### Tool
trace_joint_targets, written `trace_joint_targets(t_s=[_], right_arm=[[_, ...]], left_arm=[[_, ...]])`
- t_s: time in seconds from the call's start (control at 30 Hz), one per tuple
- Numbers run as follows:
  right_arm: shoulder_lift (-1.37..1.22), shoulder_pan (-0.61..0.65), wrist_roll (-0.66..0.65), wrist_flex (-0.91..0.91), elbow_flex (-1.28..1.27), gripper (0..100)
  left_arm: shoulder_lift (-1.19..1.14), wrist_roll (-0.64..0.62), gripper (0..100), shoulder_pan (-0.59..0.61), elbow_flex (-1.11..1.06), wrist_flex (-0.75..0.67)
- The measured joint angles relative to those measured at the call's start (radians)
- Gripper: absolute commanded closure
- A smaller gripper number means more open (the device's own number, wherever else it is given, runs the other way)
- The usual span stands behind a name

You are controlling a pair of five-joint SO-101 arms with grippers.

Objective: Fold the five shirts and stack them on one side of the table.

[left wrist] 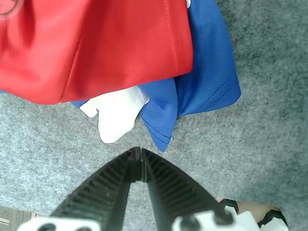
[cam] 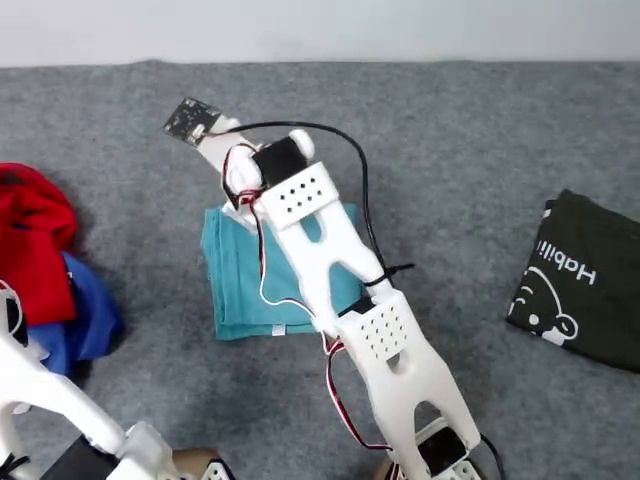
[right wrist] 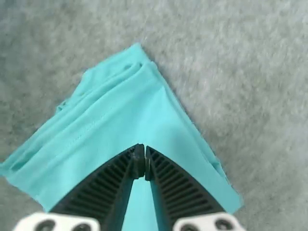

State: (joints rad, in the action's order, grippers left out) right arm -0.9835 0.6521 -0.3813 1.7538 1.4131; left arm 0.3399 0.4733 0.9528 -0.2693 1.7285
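While over teal shirt (right wrist: 120,120), right hand (right wrist: 140,161) closed; left hand (left wrist: 137,159) closed near blue shirt (left wrist: 207,72)

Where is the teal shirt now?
In the high view the folded teal shirt lies mid-table under the right arm, between the red shirt at the left edge and the dark green shirt on the right.

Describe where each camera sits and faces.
High view: fixed overhead, looking down at the table; right arm over the teal shirt.
Left wrist view: on left arm, facing red shirt and blue shirt; left gripper shut.
Right wrist view: on right arm, facing down at teal shirt; right gripper shut.
Shared: teal shirt, high and right wrist views.
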Motion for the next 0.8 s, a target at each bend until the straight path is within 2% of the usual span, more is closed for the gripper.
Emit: trace_joint_targets(t_s=[0.2,0.57,0.8], right_arm=[[0.057,-0.041,0.069,0.0,-0.091,98.8],[0.377,-0.141,0.229,0.002,-0.657,97.7],[0.442,-0.164,0.276,0.002,-0.862,77.3]], left_arm=[[0.0,0.0,99,0.0,0.0,0.0],[0.0,0.0,99,0.0,0.0,0.0],[0.0,0.0,99,0.0,0.0,0.0]])
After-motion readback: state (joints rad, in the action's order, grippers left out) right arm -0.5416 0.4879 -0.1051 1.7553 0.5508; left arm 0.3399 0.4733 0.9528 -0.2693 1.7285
